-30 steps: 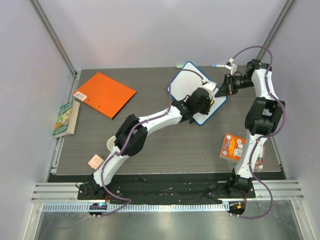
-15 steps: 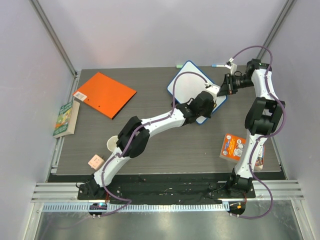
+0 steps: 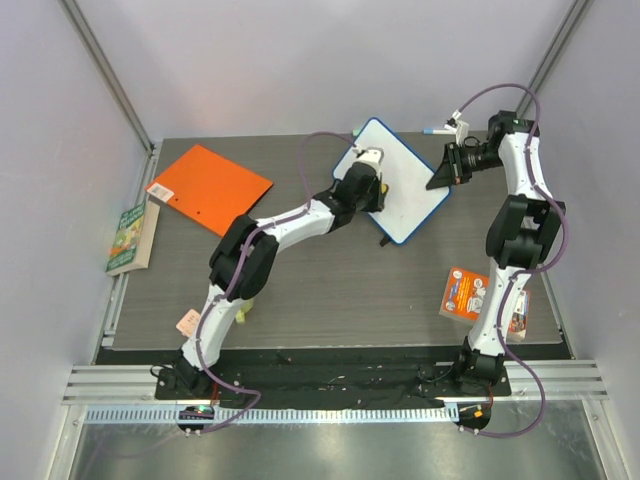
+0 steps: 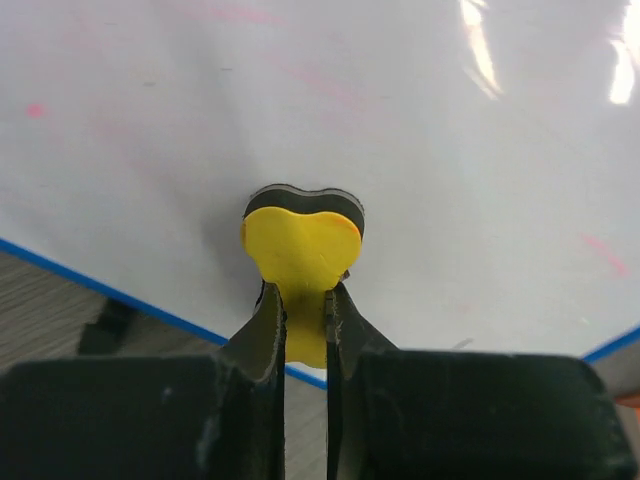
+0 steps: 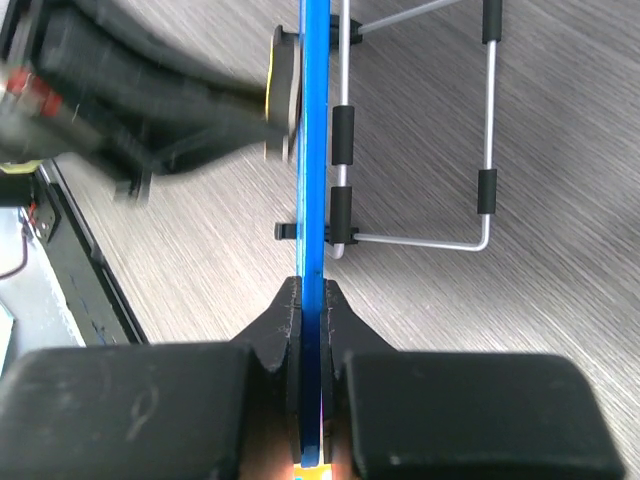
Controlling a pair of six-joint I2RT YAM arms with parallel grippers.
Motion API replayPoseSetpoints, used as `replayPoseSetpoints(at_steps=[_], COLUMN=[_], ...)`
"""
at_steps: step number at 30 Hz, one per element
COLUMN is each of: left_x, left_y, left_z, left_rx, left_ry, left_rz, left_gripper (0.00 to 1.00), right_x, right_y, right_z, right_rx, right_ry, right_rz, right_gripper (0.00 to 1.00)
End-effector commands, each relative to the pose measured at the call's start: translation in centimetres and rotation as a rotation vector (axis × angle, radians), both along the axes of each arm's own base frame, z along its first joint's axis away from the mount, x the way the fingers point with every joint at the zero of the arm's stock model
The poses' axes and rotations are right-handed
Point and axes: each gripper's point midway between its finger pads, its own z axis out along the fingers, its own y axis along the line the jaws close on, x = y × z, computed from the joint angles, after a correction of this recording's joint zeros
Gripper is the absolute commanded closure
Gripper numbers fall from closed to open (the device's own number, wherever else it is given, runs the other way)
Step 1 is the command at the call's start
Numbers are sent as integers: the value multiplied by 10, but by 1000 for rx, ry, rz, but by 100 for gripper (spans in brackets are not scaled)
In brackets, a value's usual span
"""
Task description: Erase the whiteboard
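1. While you scan from the left, the orange folder (image 3: 210, 188) lies far-left on the table (image 3: 330, 290), well apart from the work.
2. Your left gripper (image 4: 303, 300) is clenched on a yellow eraser (image 4: 300, 250) — its pad against the whiteboard (image 3: 408, 195), which sits far, right of centre.
3. Faint red marks (image 4: 605, 255) show on the board.
4. Your right gripper (image 5: 310, 298) pinches the board's blue rim at its right edge.
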Motion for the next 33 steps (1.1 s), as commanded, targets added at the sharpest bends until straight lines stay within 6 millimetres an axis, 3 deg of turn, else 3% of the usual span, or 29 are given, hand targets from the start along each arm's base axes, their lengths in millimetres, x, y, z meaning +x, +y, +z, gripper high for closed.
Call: replayPoseSetpoints(at_steps=[1, 2, 4, 5, 8, 11, 12, 15, 19, 21, 23, 25, 33], left_x=[13, 13, 7, 7, 3, -2, -2, -6, -16, -21, -23, -25, -33], left_y=[43, 46, 55, 57, 71, 83, 86, 98, 108, 116, 127, 139, 161], left_z=[-19, -5, -6, 13, 31, 39, 56, 75, 95, 92, 97, 88, 72], left_rx=[73, 57, 68, 40, 41, 61, 38, 39, 23, 38, 42, 66, 113], left_ry=[-12, -38, -43, -77, -117, -143, -173, -200, -193, -186, -190, -175, -153], left_rz=[126, 137, 145, 155, 184, 204, 211, 229, 218, 225, 247, 267, 315], left_gripper=[100, 100, 100, 100, 100, 100, 100, 100, 100, 100, 100, 100, 100], right_x=[-9, -11, -12, -13, -14, -15, -15, -16, -16, -16, -16, -15, -7], right_y=[3, 3, 3, 2, 0, 0, 0, 2, 2, 2, 1, 1, -6], right_z=[22, 22, 22, 22, 20, 22, 22, 19, 18, 17, 15, 14, 12], right_rx=[-25, -25, -30, -35, -50, -61, -62, -71, -84, -88, -91, -94, -143], right_ry=[-87, -75, -72, -72, -69, -75, -75, -66, -62, -58, -55, -58, -67], right_rz=[100, 104, 112, 118, 121, 123, 124, 128, 130, 129, 128, 127, 59], right_gripper=[99, 99, 99, 99, 99, 99, 99, 99, 87, 83, 72, 67, 60])
